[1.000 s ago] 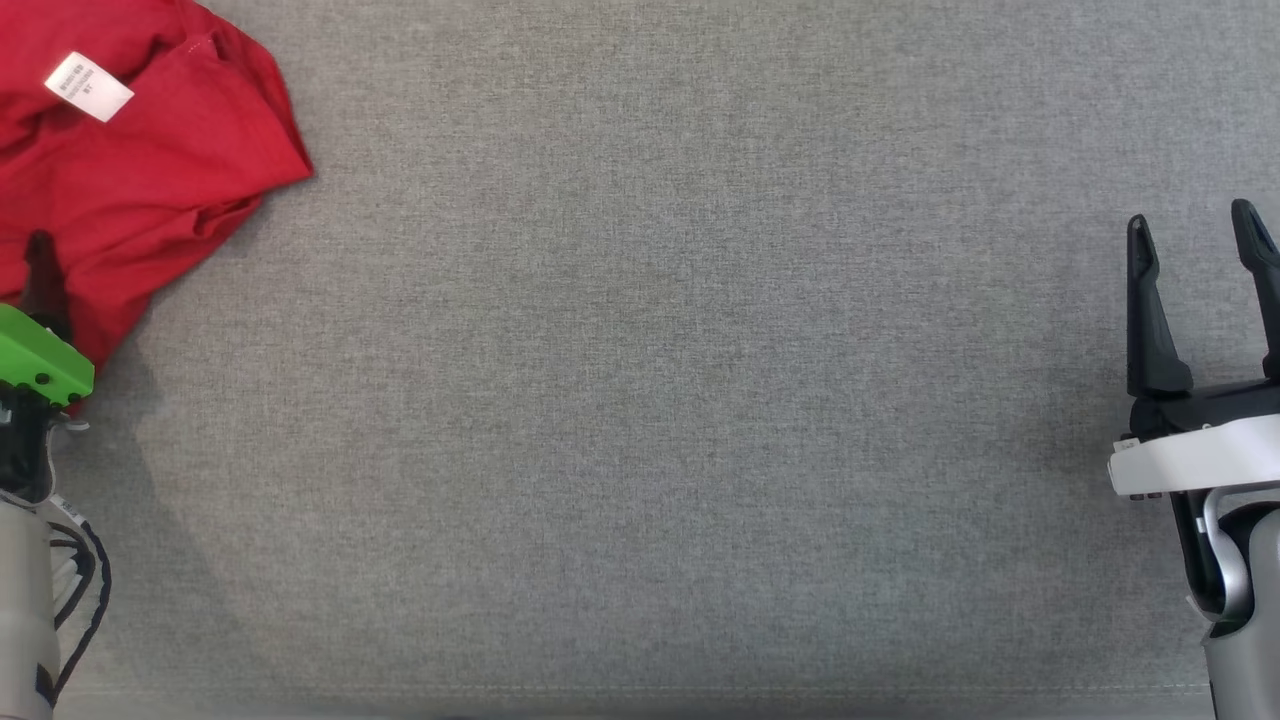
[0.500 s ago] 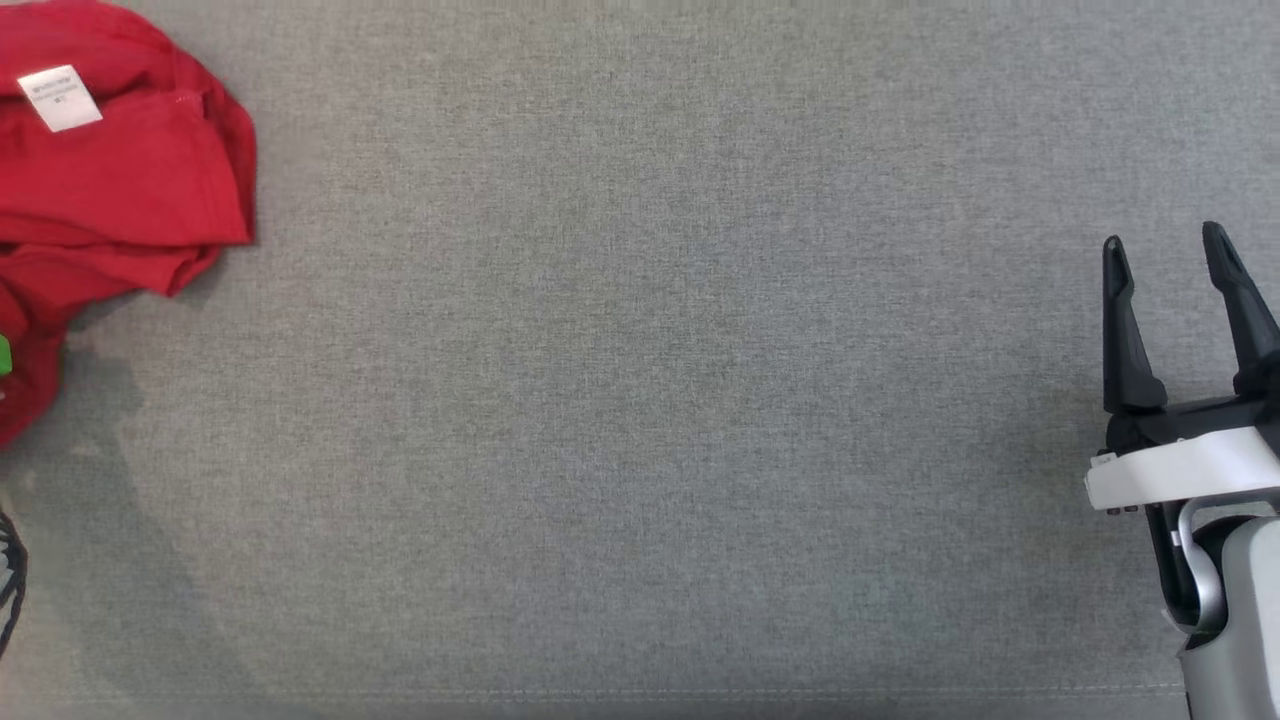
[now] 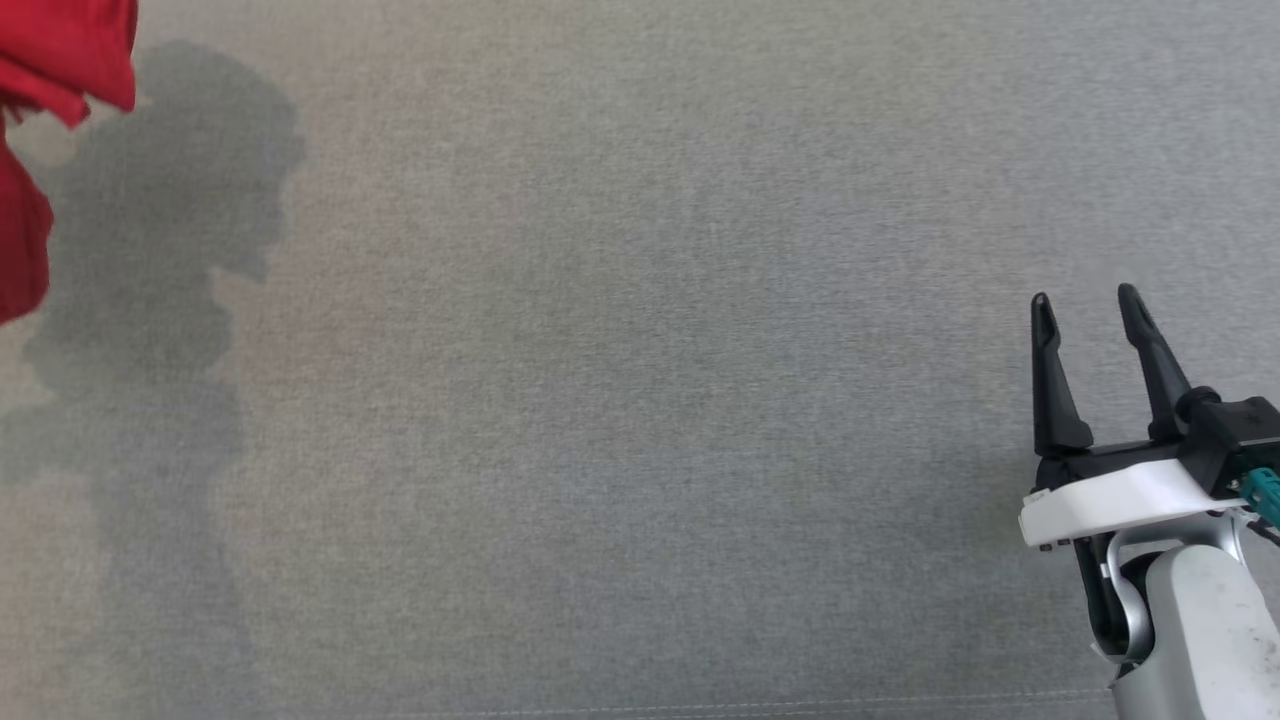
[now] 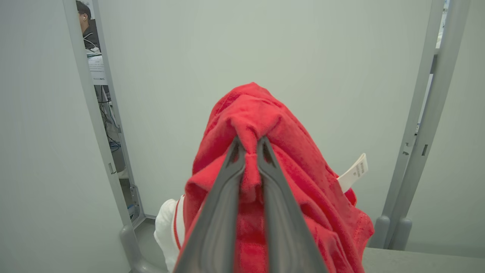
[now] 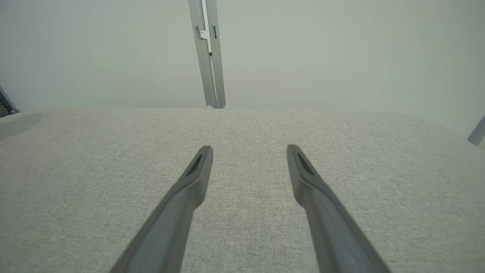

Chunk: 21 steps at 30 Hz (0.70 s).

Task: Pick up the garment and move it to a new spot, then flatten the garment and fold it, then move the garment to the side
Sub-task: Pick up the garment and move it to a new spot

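The garment point(image 4: 303, 167) is a bright red jersey with white trim and a white tag. It hangs bunched from my left gripper point(image 4: 248, 146), whose two fingers are shut on a fold of its cloth, well above the table. In the head view a strip of the garment point(image 3: 40, 90) hangs at the upper left edge and casts a large shadow on the grey surface. My right gripper point(image 3: 1085, 297) stands at the lower right, open and holding nothing. Its fingers point(image 5: 197, 170) hover apart over bare grey cloth.
The grey fabric tabletop point(image 3: 640, 400) spreads across the whole head view. Pale wall panels with grey metal posts point(image 4: 420, 125) stand behind the table. A person point(image 4: 85, 22) is partly seen through a gap at the upper left of the left wrist view.
My left gripper has shut on the garment and lifted it off the table; it now hangs at the left edge above its shadow. The head view has shifted, so the camera has moved.
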{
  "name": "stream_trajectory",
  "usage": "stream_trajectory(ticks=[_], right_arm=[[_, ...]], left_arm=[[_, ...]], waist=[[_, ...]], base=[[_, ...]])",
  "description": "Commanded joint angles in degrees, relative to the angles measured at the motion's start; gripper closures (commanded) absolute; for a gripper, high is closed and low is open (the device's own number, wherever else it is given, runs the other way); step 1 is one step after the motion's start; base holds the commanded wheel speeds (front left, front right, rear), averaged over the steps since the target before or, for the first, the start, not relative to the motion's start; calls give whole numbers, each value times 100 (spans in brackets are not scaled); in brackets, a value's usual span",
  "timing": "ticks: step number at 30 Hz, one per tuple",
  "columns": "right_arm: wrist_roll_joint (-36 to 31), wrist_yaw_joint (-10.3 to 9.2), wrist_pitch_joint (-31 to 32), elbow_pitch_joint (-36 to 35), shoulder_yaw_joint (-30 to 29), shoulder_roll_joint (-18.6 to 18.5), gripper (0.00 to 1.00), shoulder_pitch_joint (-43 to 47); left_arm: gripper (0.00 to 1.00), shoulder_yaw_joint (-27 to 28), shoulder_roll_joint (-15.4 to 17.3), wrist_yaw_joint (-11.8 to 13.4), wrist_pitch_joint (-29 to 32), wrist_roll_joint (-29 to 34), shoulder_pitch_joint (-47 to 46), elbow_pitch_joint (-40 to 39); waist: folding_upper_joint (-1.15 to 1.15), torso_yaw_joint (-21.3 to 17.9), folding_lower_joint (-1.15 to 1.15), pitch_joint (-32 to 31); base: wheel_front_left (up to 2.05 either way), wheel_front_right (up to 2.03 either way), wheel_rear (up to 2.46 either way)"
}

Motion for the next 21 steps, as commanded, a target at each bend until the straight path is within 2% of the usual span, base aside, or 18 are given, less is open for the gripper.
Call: stream_trajectory(ticks=[1, 7, 12, 16, 21], right_arm=[[40, -6, -43, 70, 23, 33, 0, 25], [147, -6, -65, 251, 83, 187, 0, -38], [263, -6, -65, 263, 138, 285, 0, -56], [364, -6, -66, 290, 224, 320, 0, -59], [542, -6, -66, 319, 346, 335, 0, -70]], left_arm=[[100, -44, 55, 61, 93, 84, -157, -299], [100, -308, -70, 230, 732, 107, -417, -1710], [100, -708, -346, 295, 1223, 136, -589, -2563], [100, -1066, -617, 284, 1419, 187, -642, -2803], [100, -1474, -975, 226, 1415, 167, -306, -2644]], waist=[[0, -289, 0, -240], [0, -814, 0, -389], [0, -1314, 0, -430], [0, -1650, 0, -428], [0, -1971, 0, -436]], base=[[0, 0, 0], [0, 0, 0], [0, 0, 0], [0, 0, 0], [0, 0, 0]])
